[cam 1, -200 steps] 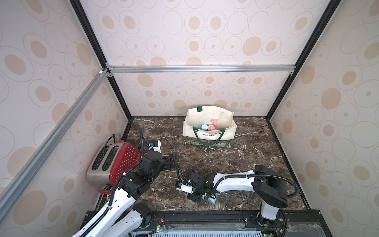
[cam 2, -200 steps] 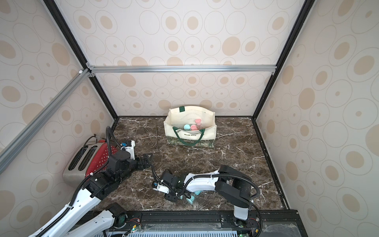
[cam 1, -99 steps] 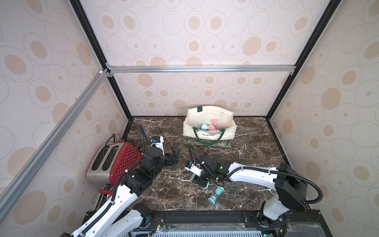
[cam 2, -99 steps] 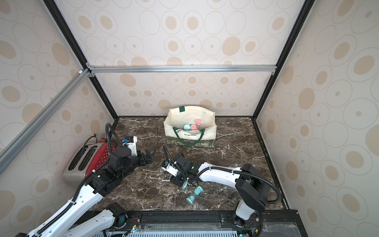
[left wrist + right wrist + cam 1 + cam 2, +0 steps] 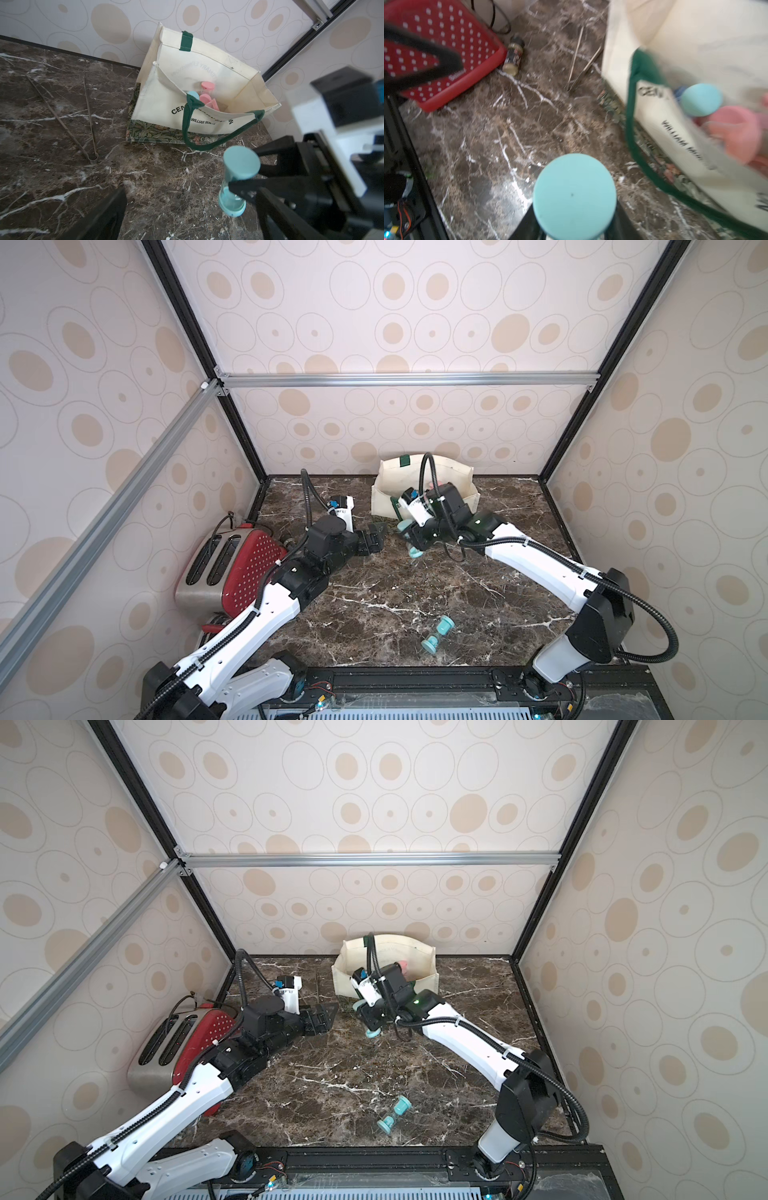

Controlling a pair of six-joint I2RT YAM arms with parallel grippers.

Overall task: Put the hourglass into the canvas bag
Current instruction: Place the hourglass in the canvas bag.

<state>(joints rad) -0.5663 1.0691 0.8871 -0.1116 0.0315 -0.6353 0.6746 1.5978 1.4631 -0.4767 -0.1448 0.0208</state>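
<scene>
The cream canvas bag [image 5: 388, 489] stands at twelve o'clock on the dark marble desk [image 5: 395, 597]. Its back is against the far wall, its mouth gapes wide, and one dark green handle droops over the black lettering on its front. Inside it I can make out pink-capped hourglasses [image 5: 207, 85] and a teal cap [image 5: 192, 95] beside them. The right arm stretches in from five o'clock, and the right gripper [image 5: 233, 186] has its fingers pinching the teal hourglass [image 5: 241, 162] at the narrow waist, a round cap showing on either side of the grip. The hourglass is close to upright, leaning a little, and seems to be lifted off the marble. It is outside the bag, just in front of it at about the bag's six o'clock, near the hanging handle loop but apart from it. The left arm comes in from seven o'clock. The left gripper [image 5: 377, 535] hovers at the hourglass's nine o'clock, near it without touching, with its fingers spread and nothing between them. A second teal hourglass [image 5: 437, 634] lies on its side between five and six o'clock, close to the desk's front edge and well apart from both grippers. A red toaster [image 5: 232, 568] sits at nine o'clock against the side wall, with a small spice jar [image 5: 513, 57] lying just beside its end. Long metal tongs [image 5: 62, 122] lie flat on the marble at the bag's nine o'clock.
</scene>
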